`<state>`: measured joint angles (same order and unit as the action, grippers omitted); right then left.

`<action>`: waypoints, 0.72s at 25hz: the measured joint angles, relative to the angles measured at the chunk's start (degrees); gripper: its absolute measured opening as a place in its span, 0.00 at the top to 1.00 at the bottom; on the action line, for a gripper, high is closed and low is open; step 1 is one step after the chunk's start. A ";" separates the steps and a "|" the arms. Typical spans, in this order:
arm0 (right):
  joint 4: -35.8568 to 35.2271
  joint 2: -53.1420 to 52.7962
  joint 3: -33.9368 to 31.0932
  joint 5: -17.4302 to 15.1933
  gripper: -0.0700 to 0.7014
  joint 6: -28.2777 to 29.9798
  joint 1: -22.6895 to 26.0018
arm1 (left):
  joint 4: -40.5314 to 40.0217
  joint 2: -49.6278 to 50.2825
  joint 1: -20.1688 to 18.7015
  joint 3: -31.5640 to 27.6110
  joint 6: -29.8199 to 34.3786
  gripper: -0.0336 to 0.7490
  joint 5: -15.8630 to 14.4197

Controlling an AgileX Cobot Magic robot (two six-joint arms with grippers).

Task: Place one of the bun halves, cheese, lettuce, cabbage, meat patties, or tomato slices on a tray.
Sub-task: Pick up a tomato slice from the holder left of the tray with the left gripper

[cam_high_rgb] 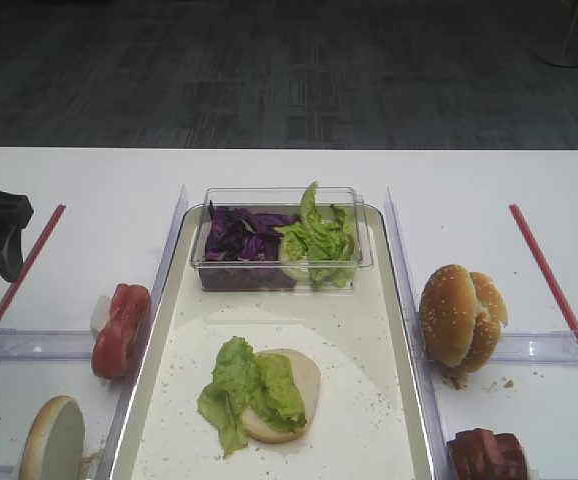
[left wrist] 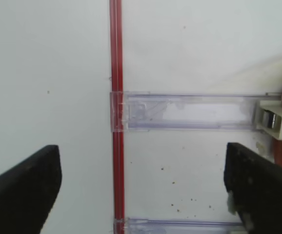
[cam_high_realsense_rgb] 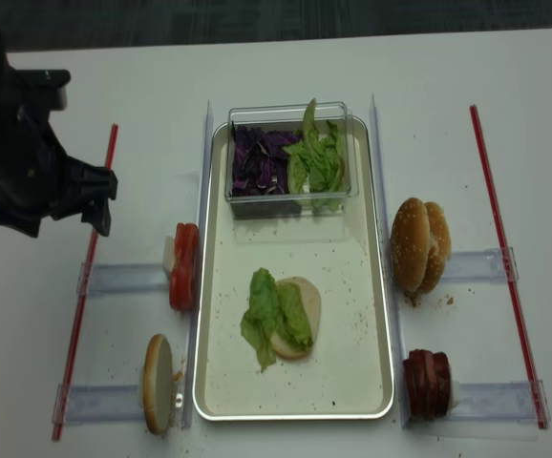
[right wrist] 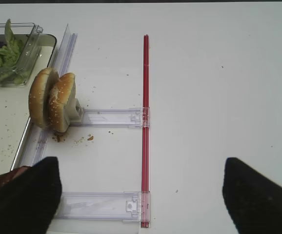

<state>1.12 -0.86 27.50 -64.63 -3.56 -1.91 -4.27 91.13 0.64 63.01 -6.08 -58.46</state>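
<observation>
The silvery tray (cam_high_rgb: 165, 300) (cam_high_realsense_rgb: 202, 315) lies mid-table. On its floor rests a bun half (cam_high_rgb: 299, 385) under a lettuce leaf (cam_high_rgb: 241, 385). Tomato slices (cam_high_rgb: 121, 330) (cam_high_realsense_rgb: 184, 265) stand on edge left of the tray, with another bun half (cam_high_rgb: 51, 440) nearer the front. Two bun halves (cam_high_rgb: 459, 315) (right wrist: 50, 100) and the meat patties (cam_high_rgb: 486, 455) stand to the right. Cabbage (cam_high_rgb: 241, 235) and more lettuce (cam_high_rgb: 319, 240) fill the tub. Cheese is out of view. My left gripper (cam_high_realsense_rgb: 56, 212) (left wrist: 141, 190) hovers open over the left red strip, holding nothing. My right gripper (right wrist: 143, 187) is open and holds nothing.
A clear plastic tub (cam_high_rgb: 281, 195) sits at the tray's far end. Red strips (cam_high_rgb: 554, 290) (cam_high_realsense_rgb: 87, 277) run along both sides, joined to clear plastic holder rails (right wrist: 109, 117) (left wrist: 185, 111). Crumbs lie by the right buns. The table's far edge borders dark carpet.
</observation>
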 joint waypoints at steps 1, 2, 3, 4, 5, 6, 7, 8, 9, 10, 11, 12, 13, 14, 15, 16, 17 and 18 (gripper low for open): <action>0.00 0.00 0.00 0.00 0.03 0.00 0.00 | 0.14 -0.01 0.00 0.16 0.00 0.17 -0.16; 0.00 0.00 0.00 0.00 0.03 0.00 0.00 | 0.27 0.12 0.00 0.35 0.00 0.17 -0.35; 0.00 0.00 0.00 0.00 0.03 0.00 0.00 | 0.53 0.12 0.00 0.39 0.00 0.17 -0.46; 0.00 0.00 0.00 0.00 0.03 0.00 0.00 | 0.81 0.12 0.00 0.39 0.00 0.17 -0.46; 0.00 0.00 0.00 0.00 0.03 0.00 0.00 | 1.34 0.12 -0.29 0.39 0.00 0.17 -0.56; 0.00 0.00 0.00 0.00 0.03 0.00 0.00 | 1.44 0.12 -0.85 0.39 0.00 0.17 -0.56; 0.00 0.00 0.00 0.00 0.03 0.00 0.00 | 1.44 0.12 -1.81 0.39 0.00 0.17 -0.56; 0.00 0.00 0.00 0.00 0.03 0.00 0.00 | 1.56 0.12 -2.92 0.39 -0.10 0.17 -0.56; 0.00 0.00 0.00 0.00 0.03 0.00 0.00 | 1.55 0.12 -4.54 0.39 -0.64 0.17 -0.56; 0.00 0.00 0.00 0.00 0.03 0.00 0.00 | 1.68 0.12 -6.38 0.39 -1.39 0.17 -0.31; 0.00 0.00 0.00 0.00 0.03 0.00 0.00 | 1.81 0.12 -8.04 0.39 -2.17 0.17 -0.19; 0.00 0.00 0.00 0.00 0.03 0.00 0.00 | 2.07 0.12 -10.13 0.39 -3.00 0.17 0.16; 0.00 0.00 0.00 0.00 0.03 0.00 0.00 | 2.42 0.12 -12.28 0.39 -3.70 0.17 0.46; 0.00 0.00 0.00 0.00 0.03 0.00 0.00 | 2.93 0.12 -14.48 0.39 -4.55 0.17 0.92; 0.00 0.00 0.00 0.00 0.03 0.00 0.00 | 3.18 0.12 -16.33 0.39 -5.65 0.17 1.49; 0.00 0.00 0.00 0.00 0.03 0.00 0.00 | 3.40 0.12 -18.59 0.45 -6.50 0.17 2.11; 0.00 0.00 0.00 0.00 0.03 0.00 0.00 | 3.53 0.12 -20.73 0.45 -7.62 0.17 2.55; 0.00 0.00 0.00 0.00 0.03 0.00 0.00 | 3.53 0.12 -22.38 0.45 -8.75 0.17 3.36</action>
<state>1.12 -0.86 27.50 -64.63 -3.56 -1.91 -0.74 91.24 -21.74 63.46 -14.84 -55.10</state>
